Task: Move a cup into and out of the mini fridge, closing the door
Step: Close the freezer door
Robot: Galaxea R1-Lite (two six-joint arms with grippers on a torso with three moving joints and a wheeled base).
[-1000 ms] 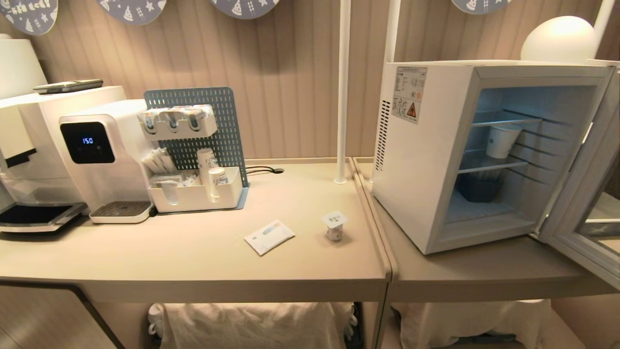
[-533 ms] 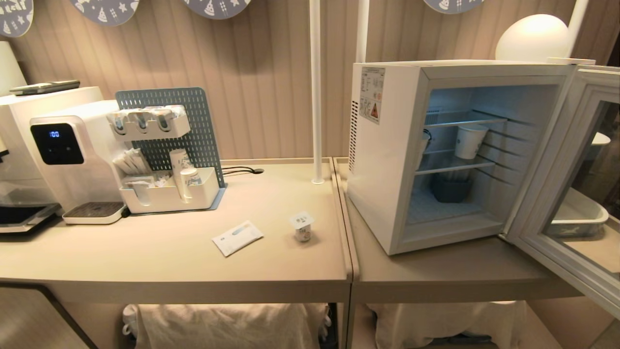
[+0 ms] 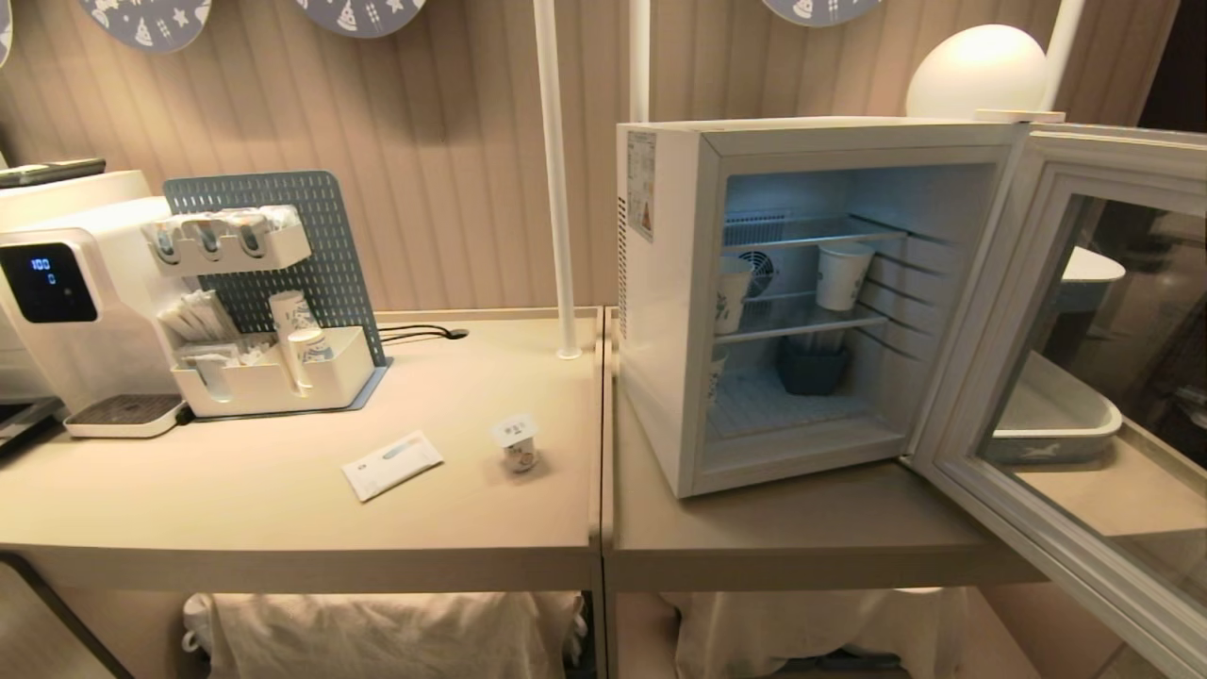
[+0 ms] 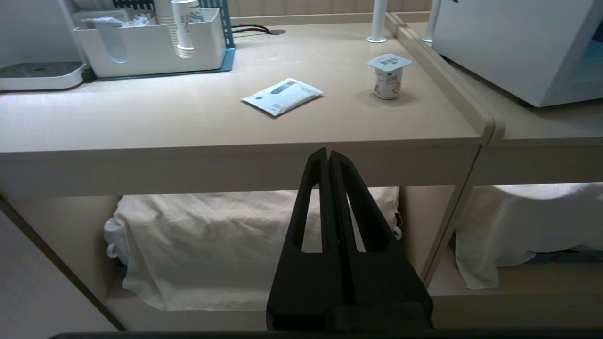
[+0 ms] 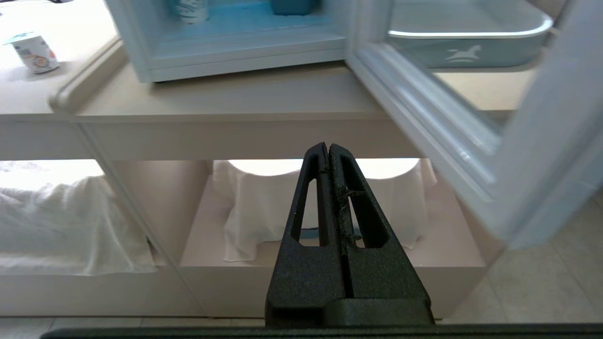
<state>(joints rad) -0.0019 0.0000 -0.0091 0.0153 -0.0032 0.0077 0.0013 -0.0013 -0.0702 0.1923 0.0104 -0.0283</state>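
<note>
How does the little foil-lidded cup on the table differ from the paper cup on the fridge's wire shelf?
The cup is short and sealed with a square foil lid; the paper cup is taller and open-topped. The cup stands on the table, outside the mini fridge; the paper cup stands inside it on a wire shelf. Both are white, printed and upright.

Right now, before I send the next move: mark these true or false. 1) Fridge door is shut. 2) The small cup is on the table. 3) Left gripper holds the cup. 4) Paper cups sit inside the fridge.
1) False: the door of the mini fridge stands wide open.
2) True: the cup stands upright on the table, beside a flat sachet.
3) False: the left gripper is shut and empty, below the table edge; so is the right gripper.
4) True: paper cups sit on the wire shelf.
</note>
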